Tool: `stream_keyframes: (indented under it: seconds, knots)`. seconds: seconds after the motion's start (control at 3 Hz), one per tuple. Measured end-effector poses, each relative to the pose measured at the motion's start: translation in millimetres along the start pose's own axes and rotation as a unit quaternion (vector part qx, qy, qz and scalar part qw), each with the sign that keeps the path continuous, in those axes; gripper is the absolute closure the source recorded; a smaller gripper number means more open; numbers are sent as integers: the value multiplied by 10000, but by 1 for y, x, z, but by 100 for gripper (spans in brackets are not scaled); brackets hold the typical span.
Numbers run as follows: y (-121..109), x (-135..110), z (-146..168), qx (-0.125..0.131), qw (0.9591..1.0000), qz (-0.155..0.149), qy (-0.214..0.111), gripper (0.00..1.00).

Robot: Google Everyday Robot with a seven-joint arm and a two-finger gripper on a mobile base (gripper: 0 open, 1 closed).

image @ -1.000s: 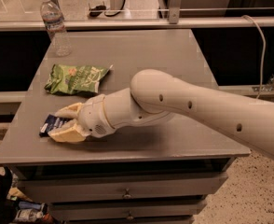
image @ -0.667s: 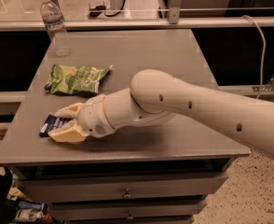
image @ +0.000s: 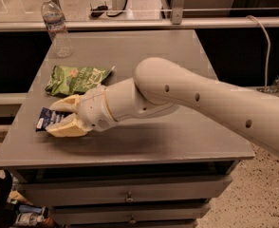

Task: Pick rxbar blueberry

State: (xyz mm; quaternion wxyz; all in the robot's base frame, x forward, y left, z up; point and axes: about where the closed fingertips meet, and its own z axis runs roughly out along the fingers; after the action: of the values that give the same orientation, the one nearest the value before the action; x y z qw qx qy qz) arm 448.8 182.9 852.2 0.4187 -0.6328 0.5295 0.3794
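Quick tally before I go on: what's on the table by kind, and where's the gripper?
water bottle: 1
green snack bag: 1
rxbar blueberry: 1
Total: 3
The gripper is at the rxbar blueberry, near the front edge of the table.

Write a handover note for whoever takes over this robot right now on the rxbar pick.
Gripper: closed, low over the table's front left, one finger on each side of the rxbar blueberry.
Bar: held between the fingers, slightly off the table, just in front of the green snack bag. A water bottle stands at the back left corner.
Done: reach and alignment around the bar.
Left: finish lifting the bar.
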Motion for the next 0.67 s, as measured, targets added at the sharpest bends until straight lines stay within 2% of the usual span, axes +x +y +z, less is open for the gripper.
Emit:
stream_keyframes:
  seconds: [0.33, 0.67]
  knots:
    - [-2, -25, -16, -22, 9986, -487, -182, 100]
    - [-4, -42, -31, 12, 9957, -835, -390, 100]
